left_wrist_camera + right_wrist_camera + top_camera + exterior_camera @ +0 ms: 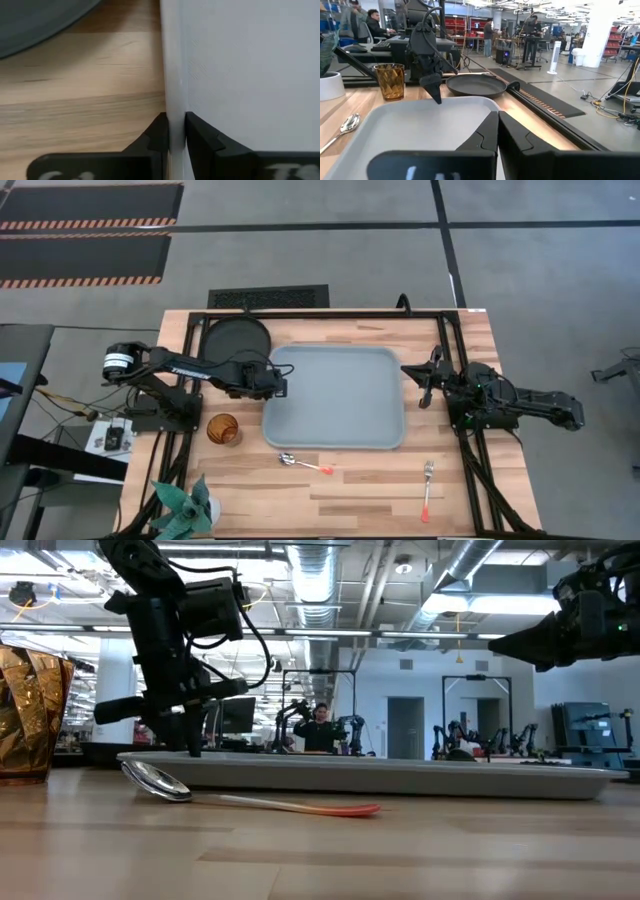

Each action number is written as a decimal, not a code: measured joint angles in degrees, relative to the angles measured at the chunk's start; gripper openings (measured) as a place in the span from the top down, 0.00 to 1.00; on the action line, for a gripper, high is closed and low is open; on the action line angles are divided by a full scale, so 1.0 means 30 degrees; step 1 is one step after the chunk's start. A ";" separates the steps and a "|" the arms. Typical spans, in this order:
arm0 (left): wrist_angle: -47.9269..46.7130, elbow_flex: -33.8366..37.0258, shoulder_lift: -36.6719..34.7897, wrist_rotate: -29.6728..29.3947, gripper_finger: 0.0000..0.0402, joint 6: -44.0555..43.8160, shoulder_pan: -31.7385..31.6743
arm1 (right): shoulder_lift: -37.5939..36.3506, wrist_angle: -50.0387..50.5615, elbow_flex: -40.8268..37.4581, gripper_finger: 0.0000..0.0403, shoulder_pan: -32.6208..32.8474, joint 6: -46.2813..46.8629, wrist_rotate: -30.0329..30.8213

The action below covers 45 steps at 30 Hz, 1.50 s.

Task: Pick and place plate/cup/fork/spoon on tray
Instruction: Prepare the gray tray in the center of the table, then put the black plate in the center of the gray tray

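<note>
My left gripper (283, 387) pinches the tray's (335, 442) left rim, fingers nearly closed on it; a lift could drag the tray. The right gripper (424, 384), fingers together and empty, hovers beside its right edge. Plate (238, 340), cup (223, 429), spoon (303, 464) and fork (427, 490) sit outside the tray. How firm the grip is, I cannot tell.

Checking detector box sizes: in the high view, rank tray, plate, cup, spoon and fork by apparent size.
1. tray, by far the largest
2. plate, partly hidden by the left arm
3. cup
4. spoon and fork: both thin and of similar length, too close to rank
</note>
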<state>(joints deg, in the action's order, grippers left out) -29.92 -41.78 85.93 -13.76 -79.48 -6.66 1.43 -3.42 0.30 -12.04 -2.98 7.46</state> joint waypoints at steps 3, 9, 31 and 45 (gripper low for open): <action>0.0145 0.0000 0.0000 -0.0006 0.90 0.0262 0.0000 | 0.0005 -0.0006 0.0000 0.93 -0.0006 0.0003 0.0000; 0.0211 0.0000 0.0000 0.0208 0.90 0.0315 0.0002 | -0.0001 -0.0006 0.0000 0.93 -0.0006 0.0000 0.0000; 0.0149 -0.0029 -0.0015 0.1065 0.72 0.0845 0.0561 | -0.0001 0.0001 0.0000 0.93 0.0001 0.0000 0.0015; -0.2387 -0.3297 -0.0036 0.0729 0.69 0.4970 0.0554 | 0.0006 0.0004 0.0000 0.93 0.0001 0.0018 -0.0076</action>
<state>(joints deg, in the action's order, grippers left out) -37.08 -51.67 85.82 -11.58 -64.57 -4.99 1.45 -3.41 0.30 -12.03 -2.93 7.24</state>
